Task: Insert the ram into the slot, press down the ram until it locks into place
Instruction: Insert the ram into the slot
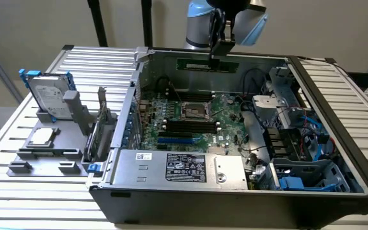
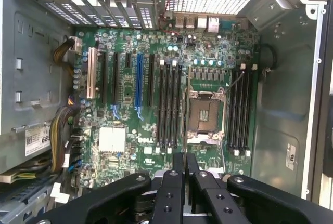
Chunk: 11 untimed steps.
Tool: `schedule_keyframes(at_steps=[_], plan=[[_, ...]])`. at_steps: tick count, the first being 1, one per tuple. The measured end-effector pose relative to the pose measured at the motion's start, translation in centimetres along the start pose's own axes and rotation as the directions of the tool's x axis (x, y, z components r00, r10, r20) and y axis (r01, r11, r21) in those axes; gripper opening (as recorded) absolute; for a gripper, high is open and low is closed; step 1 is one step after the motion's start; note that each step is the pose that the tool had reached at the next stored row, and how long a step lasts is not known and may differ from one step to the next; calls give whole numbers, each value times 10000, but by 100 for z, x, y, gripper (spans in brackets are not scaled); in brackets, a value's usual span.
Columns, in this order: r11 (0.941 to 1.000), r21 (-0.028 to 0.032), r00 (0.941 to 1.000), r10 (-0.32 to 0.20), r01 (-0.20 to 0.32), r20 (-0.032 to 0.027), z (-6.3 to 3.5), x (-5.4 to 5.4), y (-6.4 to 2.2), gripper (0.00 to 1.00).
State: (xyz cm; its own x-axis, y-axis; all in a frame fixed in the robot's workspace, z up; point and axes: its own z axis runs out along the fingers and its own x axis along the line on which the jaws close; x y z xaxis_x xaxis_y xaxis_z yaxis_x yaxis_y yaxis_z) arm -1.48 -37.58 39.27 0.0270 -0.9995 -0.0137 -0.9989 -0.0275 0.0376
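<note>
My gripper [image 1: 217,55] hangs above the far wall of the open computer case, shut on the ram [image 1: 199,63]. The ram is a thin green stick, held level and lengthwise above the case. In the wrist view the two black fingers [image 2: 176,169] stand pressed together, with the motherboard [image 2: 130,146] far below them. The long black slots [image 2: 169,104] lie parallel beside the processor socket [image 2: 204,116], and another group of them [image 2: 239,109] lies on its other side. In the exterior view these slots [image 1: 187,126] sit near the middle of the board, well below the ram.
The case walls [image 1: 337,110] ring the board. A power supply [image 1: 184,167] fills the near end, and drive cages with blue cables [image 1: 299,139] fill the exterior view's right. A grey stand with a hard drive [image 1: 50,98] is outside the case on the exterior view's left.
</note>
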Motion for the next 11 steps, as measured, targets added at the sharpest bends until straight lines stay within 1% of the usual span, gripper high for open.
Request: schedule_keyframes(at_steps=[11], plan=[[10000,0,10000,1,-1,1,201,82,43,13]])
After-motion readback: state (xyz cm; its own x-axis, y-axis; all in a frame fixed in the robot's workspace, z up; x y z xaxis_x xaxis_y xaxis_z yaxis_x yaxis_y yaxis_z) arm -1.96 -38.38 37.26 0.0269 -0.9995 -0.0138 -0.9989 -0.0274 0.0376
